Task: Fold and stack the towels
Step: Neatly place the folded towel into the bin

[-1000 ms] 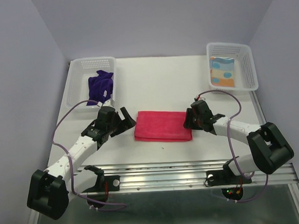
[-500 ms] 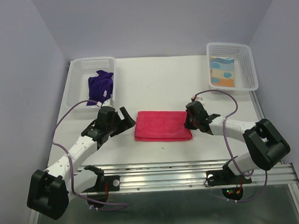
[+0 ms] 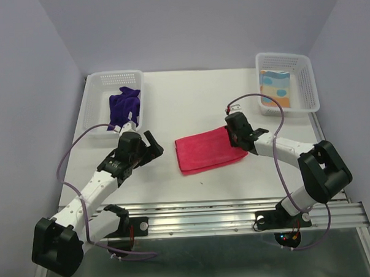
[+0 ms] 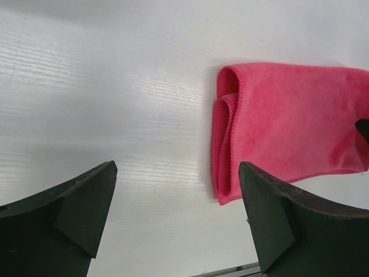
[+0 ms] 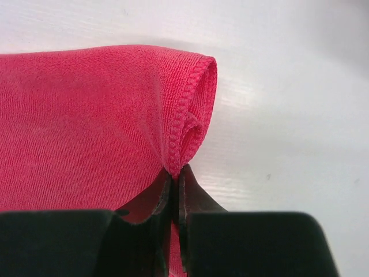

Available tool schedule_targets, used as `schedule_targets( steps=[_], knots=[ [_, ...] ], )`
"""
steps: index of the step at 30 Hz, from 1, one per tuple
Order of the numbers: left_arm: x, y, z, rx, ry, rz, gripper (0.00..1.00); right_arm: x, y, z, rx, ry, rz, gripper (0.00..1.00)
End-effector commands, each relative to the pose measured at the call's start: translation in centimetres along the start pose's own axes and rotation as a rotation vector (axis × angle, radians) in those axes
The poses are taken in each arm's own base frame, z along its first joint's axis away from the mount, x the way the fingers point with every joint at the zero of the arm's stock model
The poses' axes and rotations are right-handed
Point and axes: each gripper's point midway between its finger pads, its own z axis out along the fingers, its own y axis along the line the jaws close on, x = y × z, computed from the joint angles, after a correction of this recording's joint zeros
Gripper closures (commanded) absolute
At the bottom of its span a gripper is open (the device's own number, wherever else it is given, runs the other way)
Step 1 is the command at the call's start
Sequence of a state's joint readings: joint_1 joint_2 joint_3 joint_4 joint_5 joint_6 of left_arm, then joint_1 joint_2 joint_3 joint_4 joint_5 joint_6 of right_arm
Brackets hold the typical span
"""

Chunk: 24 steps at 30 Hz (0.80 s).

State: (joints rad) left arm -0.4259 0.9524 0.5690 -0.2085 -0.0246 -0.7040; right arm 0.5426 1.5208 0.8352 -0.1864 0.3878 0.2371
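— White table [image 3: 189, 95], inspected from above. Grippers?
— On the right gripper [image 5: 174, 173], fingers are pinched on the hem of the folded pink towel [image 3: 207, 150], which lies askew mid-table. The left gripper [image 4: 177, 167] is spread, holding nothing, just beside that towel.
— Others?
— The bunched purple towel [image 3: 123, 104] is in the left basket [image 3: 95, 81]. The folded blue-and-orange towel [image 3: 275, 88] is in the right basket [image 3: 310, 84].
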Motion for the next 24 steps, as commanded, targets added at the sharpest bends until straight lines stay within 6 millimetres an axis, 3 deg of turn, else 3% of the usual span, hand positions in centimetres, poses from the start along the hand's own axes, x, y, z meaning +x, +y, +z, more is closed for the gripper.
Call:
schedule_targets(
  steps=[1, 3, 6, 7, 8, 9, 13, 16, 19, 24],
  knots=[
    [-2.3, -1.0, -0.9, 0.003, -0.076, -0.004, 0.01, -4.2, -1.9, -0.6, 0.037, -0.099, -0.355, 0.99],
    [-2.7, -1.0, -1.0, -0.012, -0.088, -0.004, 0.01, -4.3, -2.6, -0.6, 0.036, -0.092, -0.482, 0.99],
    [-3.1, -0.6, -1.1, -0.043, -0.099, -0.006, 0.01, -4.4, -5.6, -0.4, 0.040, -0.051, -0.545, 0.99],
    [-3.3, -0.5, -1.1, -0.048, -0.105, -0.009, 0.01, -4.3, -5.3, -0.5, 0.010, -0.050, -0.591, 0.99],
    [-3.5, -0.4, -1.1, -0.056, -0.114, -0.008, 0.01, -4.3, -6.9, -0.7, 0.019, -0.053, -0.649, 0.99],
    [-3.7, -0.4, -1.2, -0.057, -0.122, -0.010, 0.01, -4.4, -7.2, -0.9, 0.001, -0.069, -0.679, 0.99],
    [-4.9, -1.0, -1.2, -0.058, -0.153, -0.007, 0.01, -6.9, -8.9, -2.6, -0.054, -0.184, -0.807, 0.99],
    [-6.1, -1.1, -1.1, -0.086, -0.179, 0.015, 0.01, -8.9, -8.8, -3.8, -0.134, -0.278, -0.949, 0.96],
    [-6.7, -0.3, -0.7, -0.144, -0.198, 0.015, 0.01, -8.7, -8.9, -3.6, -0.219, -0.247, -1.082, 0.95],
    [-8.1, 0.3, -0.6, -0.204, -0.228, 0.007, 0.01, -10.2, -13.2, -2.2, -0.151, -0.167, -1.176, 0.95]
  ],
)
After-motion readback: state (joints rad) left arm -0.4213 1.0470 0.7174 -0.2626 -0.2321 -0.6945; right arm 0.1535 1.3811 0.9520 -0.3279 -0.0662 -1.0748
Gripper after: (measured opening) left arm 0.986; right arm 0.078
